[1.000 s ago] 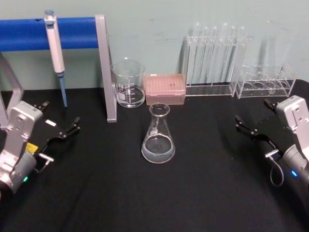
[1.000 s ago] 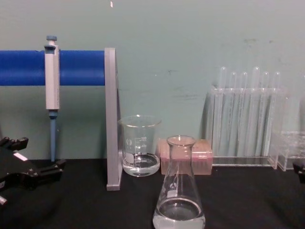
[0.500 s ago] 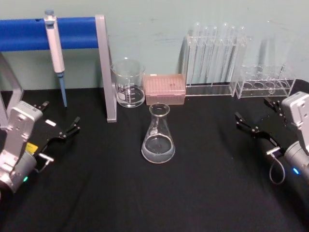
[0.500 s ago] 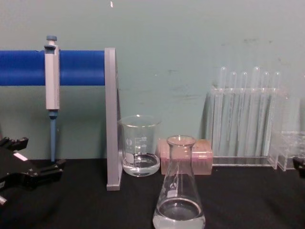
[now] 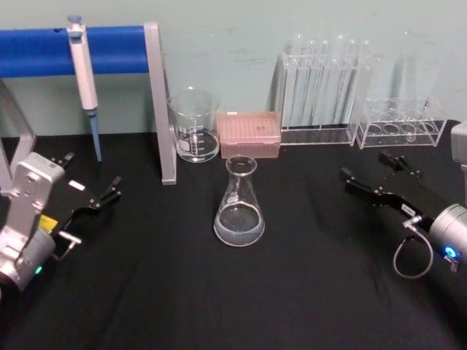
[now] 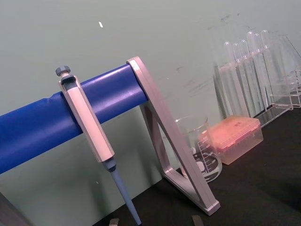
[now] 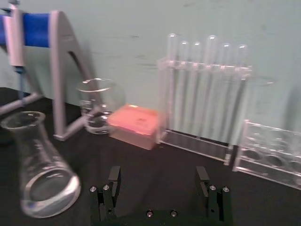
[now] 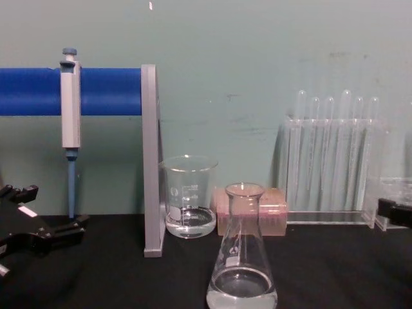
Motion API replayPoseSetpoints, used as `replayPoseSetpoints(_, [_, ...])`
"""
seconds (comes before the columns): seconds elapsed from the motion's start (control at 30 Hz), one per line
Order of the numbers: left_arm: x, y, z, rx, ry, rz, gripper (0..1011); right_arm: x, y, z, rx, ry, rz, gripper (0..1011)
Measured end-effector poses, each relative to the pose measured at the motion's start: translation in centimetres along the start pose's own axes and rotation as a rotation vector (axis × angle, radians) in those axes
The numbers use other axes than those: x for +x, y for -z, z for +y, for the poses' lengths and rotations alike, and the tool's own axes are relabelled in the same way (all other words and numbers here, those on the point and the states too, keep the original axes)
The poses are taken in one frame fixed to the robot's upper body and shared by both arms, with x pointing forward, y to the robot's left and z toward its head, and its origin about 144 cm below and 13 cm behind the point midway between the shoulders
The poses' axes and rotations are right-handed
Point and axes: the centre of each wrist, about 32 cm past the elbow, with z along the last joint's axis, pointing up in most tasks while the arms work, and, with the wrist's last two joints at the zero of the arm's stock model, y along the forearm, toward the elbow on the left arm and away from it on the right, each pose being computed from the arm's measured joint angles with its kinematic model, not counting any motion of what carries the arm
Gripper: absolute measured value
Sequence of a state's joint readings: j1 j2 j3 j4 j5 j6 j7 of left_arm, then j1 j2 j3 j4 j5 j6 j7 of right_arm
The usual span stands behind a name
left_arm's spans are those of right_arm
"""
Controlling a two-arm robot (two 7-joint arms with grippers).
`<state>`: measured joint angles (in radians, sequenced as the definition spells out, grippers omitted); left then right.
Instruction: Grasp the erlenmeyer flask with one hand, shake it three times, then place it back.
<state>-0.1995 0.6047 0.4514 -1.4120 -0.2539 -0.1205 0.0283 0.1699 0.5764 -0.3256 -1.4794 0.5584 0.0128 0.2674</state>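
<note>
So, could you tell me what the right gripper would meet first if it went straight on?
Probably the pink plastic tip box or the clear test-tube rack beside it; depth is unclear. The open right gripper aims between them, leaving the clear glass erlenmeyer flask off to one side.

The place inspected was a laboratory bench set-up. A pipette hung on a blue-barred stand against a pale green wall. On a black-covered table stood a graduated glass beaker, an erlenmeyer flask holding a little clear liquid, a clear rack of tall test tubes and a second, lower clear rack. A pink box beside the beaker was possibly a pipette-tip box; its contents could not be made out.
</note>
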Motion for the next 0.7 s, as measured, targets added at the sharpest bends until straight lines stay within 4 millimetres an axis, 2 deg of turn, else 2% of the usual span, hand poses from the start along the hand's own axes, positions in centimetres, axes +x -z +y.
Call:
replayPoseSetpoints(0.33, [0.0, 0.0, 0.0, 0.000, 0.000, 0.000, 1001, -0.8, -0.5, 0.5, -0.006, -0.132, 0.015, 1000])
replayPoseSetpoints(0.7, [0.0, 0.0, 0.0, 0.000, 0.000, 0.000, 1001, -2.3, -0.4, 2.2, -0.017, -0.261, -0.017, 1000])
